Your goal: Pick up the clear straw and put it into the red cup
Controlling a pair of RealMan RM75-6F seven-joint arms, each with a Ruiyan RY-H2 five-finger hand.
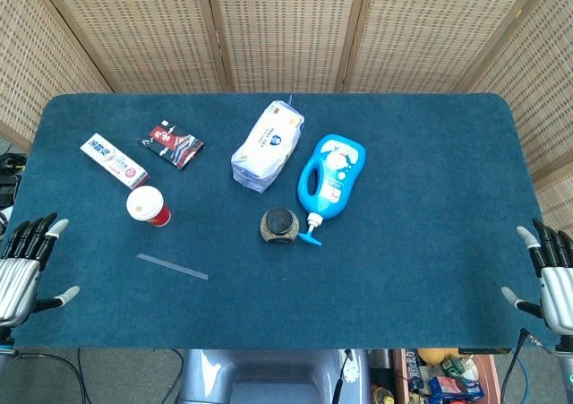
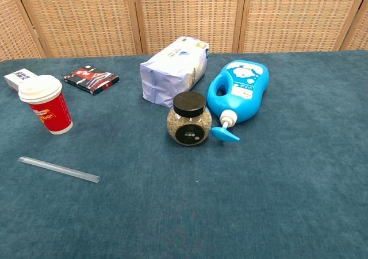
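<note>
The clear straw point(image 1: 172, 267) lies flat on the desk point(image 1: 430, 207), near the upright red cup point(image 1: 148, 206). The left hand point(image 1: 25, 265) and right hand point(image 1: 548, 274) hover at opposite desk edges, fingers spread, holding nothing.

Left hand point(image 1: 25, 265) is seen at the near left edge in head view — fingers spread and pointed forward, thumb stuck out to the side, nothing held. Right hand point(image 1: 551, 279) is seen at the near right edge — fingers apart, thumb out, empty. Neither hand is caught by chest view.
</note>
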